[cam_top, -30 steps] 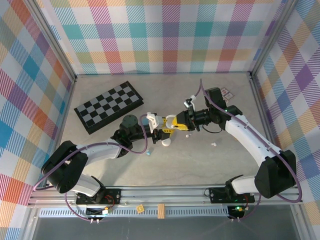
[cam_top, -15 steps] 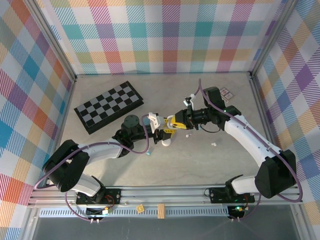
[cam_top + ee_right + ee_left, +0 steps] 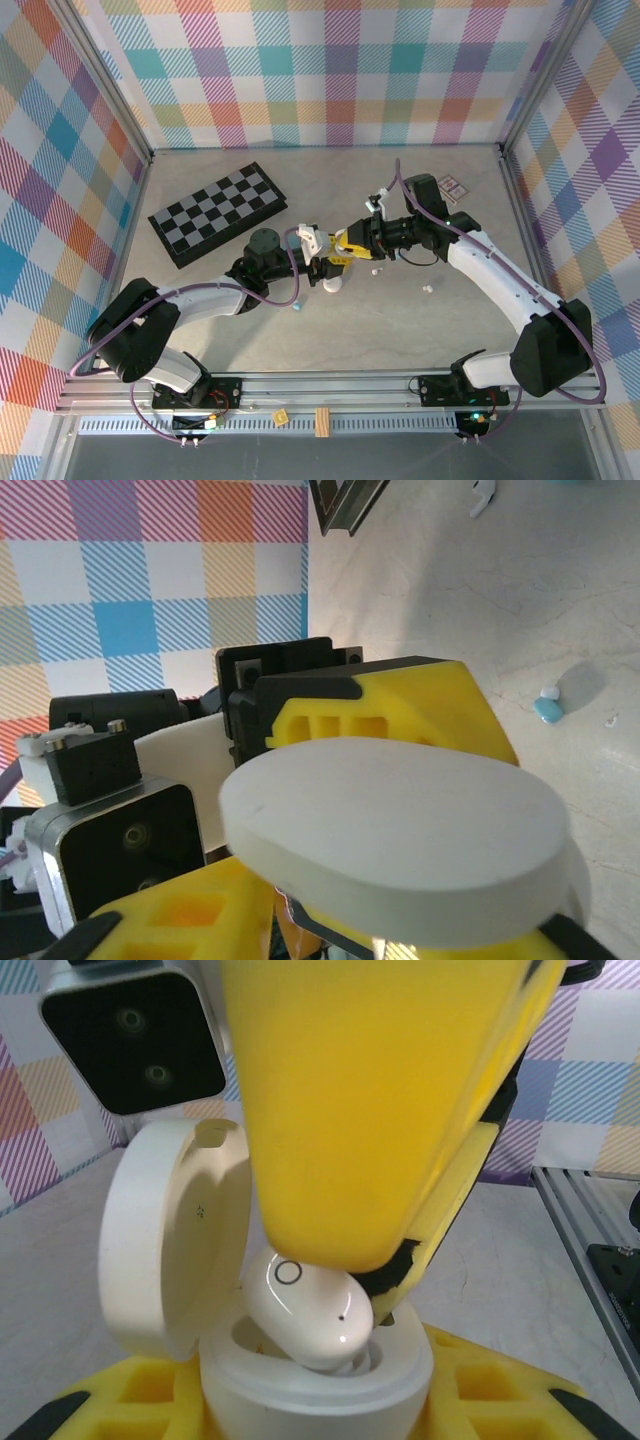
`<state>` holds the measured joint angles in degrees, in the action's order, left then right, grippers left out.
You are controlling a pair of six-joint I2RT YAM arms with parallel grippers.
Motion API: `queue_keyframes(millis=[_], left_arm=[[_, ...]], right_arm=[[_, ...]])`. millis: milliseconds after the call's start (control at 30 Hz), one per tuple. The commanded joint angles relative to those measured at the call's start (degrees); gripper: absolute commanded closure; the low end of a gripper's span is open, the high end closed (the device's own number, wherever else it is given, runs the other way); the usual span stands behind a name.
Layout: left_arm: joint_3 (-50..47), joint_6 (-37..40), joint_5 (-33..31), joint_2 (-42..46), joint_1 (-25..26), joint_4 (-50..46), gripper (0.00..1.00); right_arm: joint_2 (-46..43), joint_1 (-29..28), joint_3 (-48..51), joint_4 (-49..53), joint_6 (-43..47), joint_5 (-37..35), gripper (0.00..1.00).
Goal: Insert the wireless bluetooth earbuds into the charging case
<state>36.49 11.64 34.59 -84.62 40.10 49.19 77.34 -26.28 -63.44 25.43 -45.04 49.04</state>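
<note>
- The left hand clamps the open white oval plastic charging case.
- A glossy white plastic earbud sits partly in its socket, touching the right hand; whether that hand pinches it, I cannot tell.

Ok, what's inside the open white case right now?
A white earbud, tilted in the case with its top sticking out. The right claw covers its upper edge; its lower end, down in the case, is hidden.
</note>
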Motion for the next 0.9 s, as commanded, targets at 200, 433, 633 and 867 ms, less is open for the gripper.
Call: queue_keyframes(millis=[200,433,633,867], left_arm=[[1.2,0.7,-0.9,0.7,0.8,2.8,0.67],[0.3,0.6,-1.9,0.8,0.8,4.4,0.67],[-1.0,1.8,-3.2,1.1,0.6,6.0,0.67],[-2.5,2.3,-3.6,2.7,-0.5,6.1,0.67]], right_arm=[[-0.9,-0.7,-4.8,10.4,5.3,-5.7,0.57],[-2.8,-0.8,-6.4,12.0,7.3,-5.8,0.53],[-9.7,-0.7,-5.5,13.4,13.5,-10.5,0.48],[-20.8,4.4,1.0,17.7,16.9,-23.7,0.47]])
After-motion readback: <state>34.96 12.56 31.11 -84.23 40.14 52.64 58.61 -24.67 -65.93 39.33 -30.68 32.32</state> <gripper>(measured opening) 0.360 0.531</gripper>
